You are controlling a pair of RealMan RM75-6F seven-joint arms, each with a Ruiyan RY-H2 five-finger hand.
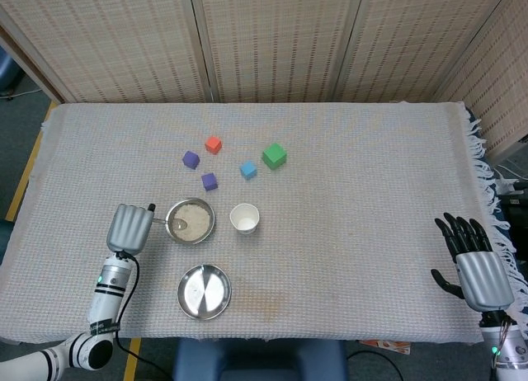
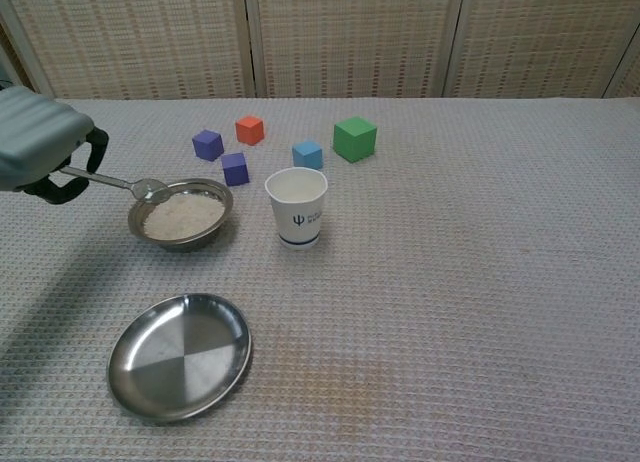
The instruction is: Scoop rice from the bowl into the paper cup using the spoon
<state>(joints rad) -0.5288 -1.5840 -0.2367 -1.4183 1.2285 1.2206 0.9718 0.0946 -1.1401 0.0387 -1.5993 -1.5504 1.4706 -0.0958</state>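
Observation:
My left hand [image 1: 132,228] [image 2: 38,148] grips the metal spoon [image 1: 169,223] [image 2: 128,185] by its handle, raised above the table. The spoon's head hovers over the left rim of the steel bowl of rice [image 1: 191,221] [image 2: 183,215]. The white paper cup [image 1: 245,218] [image 2: 297,208] stands upright just right of the bowl. My right hand [image 1: 472,262] hovers open near the table's right front corner, far from everything; it shows only in the head view.
An empty steel plate [image 1: 204,291] [image 2: 180,355] lies in front of the bowl. Behind the bowl and cup sit two purple cubes [image 1: 191,159] [image 1: 209,181], a red cube [image 1: 214,144], a blue cube [image 1: 248,169] and a green cube [image 1: 275,156].

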